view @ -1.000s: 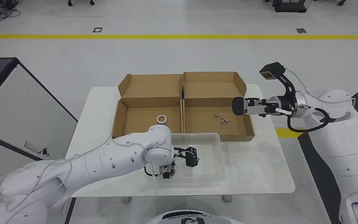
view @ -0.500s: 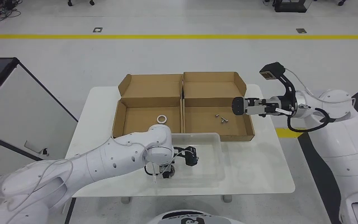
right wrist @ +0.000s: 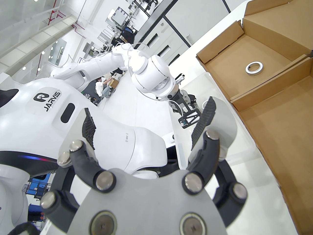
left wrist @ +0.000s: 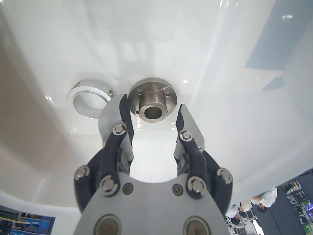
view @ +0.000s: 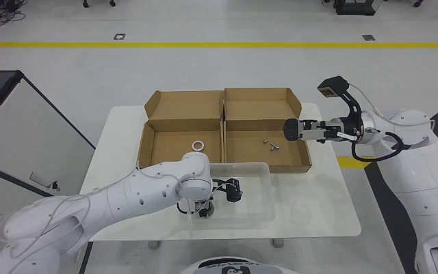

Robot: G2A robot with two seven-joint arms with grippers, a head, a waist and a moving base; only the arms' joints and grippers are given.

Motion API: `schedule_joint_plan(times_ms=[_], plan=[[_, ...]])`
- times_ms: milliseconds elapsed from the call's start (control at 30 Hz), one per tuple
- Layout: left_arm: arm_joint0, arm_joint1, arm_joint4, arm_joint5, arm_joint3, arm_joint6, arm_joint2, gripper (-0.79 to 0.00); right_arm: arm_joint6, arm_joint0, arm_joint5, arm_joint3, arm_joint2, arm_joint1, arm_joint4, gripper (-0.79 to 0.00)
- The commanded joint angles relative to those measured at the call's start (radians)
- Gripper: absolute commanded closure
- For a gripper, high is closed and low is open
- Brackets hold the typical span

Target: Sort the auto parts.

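Steel flanged hub (left wrist: 151,96) sits in the clear plastic bin (view: 256,195), flange flat on the floor, bore pointing straight up at the wrist. Left gripper (left wrist: 153,110) is released, with its jaws spread either side of the flange, so the hub lies dead ahead between the fingers. One finger looks almost on the flange rim and the other stands a little apart; can't tell if there's contact yet. Judging by this, the next move is a plain squeeze across the flange, no re-aim needed.

Silver ring collar (left wrist: 94,84) lies just beside the hub, partly covered by the near finger; it could get nudged.

Right gripper (view: 291,129) also hangs released, well apart by the outer side of the right carton (view: 246,147), which holds small bolts (view: 272,144). Left carton (view: 171,147) holds one ring (view: 199,145).

From above, the wrist hides only part of the hub.
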Motion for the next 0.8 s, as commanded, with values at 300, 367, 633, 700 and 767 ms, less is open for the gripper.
schedule_joint_plan(times_ms=[300, 367, 633, 700, 767], plan=[[0.004, 0.001, 0.005, -0.004, 0.008, 0.004, 0.0, -0.388, 0.0, 0.0, 0.0, 0.0, 0.0, 0.0, 0.0, -0.785], [0.006, 0.0, 0.008, -0.005, 0.011, 0.005, 0.0, -0.388, 0.0, 0.0, 0.0, 0.0, 0.0, 0.0, 0.0, -0.785], [0.003, -0.003, 0.01, -0.005, 0.016, 0.005, 0.0, -0.379, 0.0, 0.0, 0.0, 0.0, 0.0, 0.0, 0.0, -0.785], [0.003, -0.003, 0.01, -0.005, 0.016, 0.005, 0.0, -0.379, 0.0, 0.0, 0.0, 0.0, 0.0, 0.0, 0.0, -0.785], [0.006, -0.004, 0.009, -0.006, 0.016, 0.006, 0.0, -0.379, 0.0, 0.0, 0.0, 0.0, 0.0, 0.0, 0.0, -0.785]])
